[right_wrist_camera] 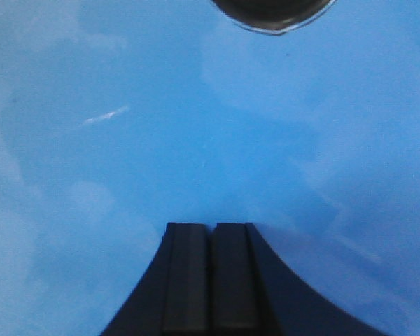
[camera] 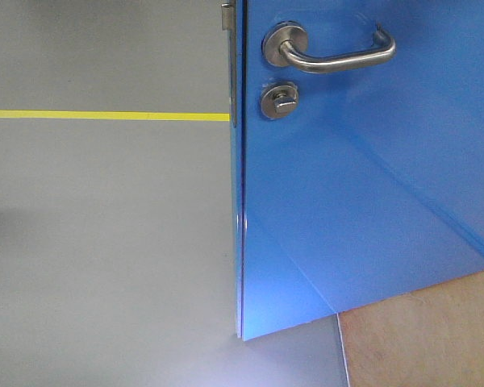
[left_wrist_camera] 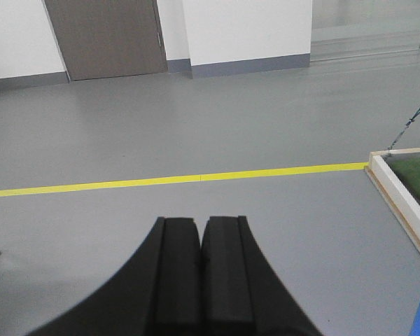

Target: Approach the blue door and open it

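The blue door point(camera: 371, 185) fills the right of the front view, glossy, its free edge running down the middle. Its steel lever handle point(camera: 331, 50) is at the top, with the round thumb-turn lock point(camera: 280, 101) below and the latch plate point(camera: 228, 16) on the edge. My right gripper point(right_wrist_camera: 211, 227) is shut and empty, pointing close at the blue door panel point(right_wrist_camera: 161, 140); a round metal fitting point(right_wrist_camera: 273, 12) shows at the top edge. My left gripper point(left_wrist_camera: 200, 222) is shut and empty, pointing over grey floor. Neither gripper shows in the front view.
A yellow floor line point(camera: 105, 115) crosses the grey floor, also in the left wrist view point(left_wrist_camera: 175, 179). A pale wooden board point(camera: 423, 334) lies at the door's foot. A white-framed wooden base point(left_wrist_camera: 402, 196) is at right. A brown door point(left_wrist_camera: 105, 35) and white wall stand far back.
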Tool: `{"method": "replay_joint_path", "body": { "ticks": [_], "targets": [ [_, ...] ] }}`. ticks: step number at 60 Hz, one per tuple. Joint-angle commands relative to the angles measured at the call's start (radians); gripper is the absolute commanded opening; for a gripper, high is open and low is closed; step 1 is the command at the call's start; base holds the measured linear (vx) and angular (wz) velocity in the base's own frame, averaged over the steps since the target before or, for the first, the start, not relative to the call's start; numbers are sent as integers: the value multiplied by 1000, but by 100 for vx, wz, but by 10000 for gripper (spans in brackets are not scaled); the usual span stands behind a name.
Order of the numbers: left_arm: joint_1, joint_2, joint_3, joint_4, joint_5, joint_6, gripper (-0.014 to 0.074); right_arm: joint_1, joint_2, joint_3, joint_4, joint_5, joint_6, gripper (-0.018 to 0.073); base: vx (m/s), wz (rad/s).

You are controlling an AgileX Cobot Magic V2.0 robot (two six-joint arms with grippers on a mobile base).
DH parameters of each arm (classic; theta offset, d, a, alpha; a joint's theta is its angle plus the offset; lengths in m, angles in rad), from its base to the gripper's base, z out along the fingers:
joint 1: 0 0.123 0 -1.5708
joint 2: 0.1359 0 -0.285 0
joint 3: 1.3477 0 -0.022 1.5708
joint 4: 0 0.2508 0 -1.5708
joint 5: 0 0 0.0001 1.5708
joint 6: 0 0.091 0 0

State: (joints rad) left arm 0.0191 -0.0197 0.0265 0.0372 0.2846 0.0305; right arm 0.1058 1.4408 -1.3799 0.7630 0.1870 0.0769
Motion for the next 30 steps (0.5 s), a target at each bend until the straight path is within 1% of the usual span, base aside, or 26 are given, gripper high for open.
{"method": "replay_joint_path", "body": {
  "ticks": [1,30],
  "targets": [
    [-4,-7,6,-8,-85,-2,70,1,-25,-36,3,-71,-11,2,7,2],
    [-4,-7,6,-8,-85,-2,70,1,-25,-36,3,-68,-11,2,11,6]
  ]
}}
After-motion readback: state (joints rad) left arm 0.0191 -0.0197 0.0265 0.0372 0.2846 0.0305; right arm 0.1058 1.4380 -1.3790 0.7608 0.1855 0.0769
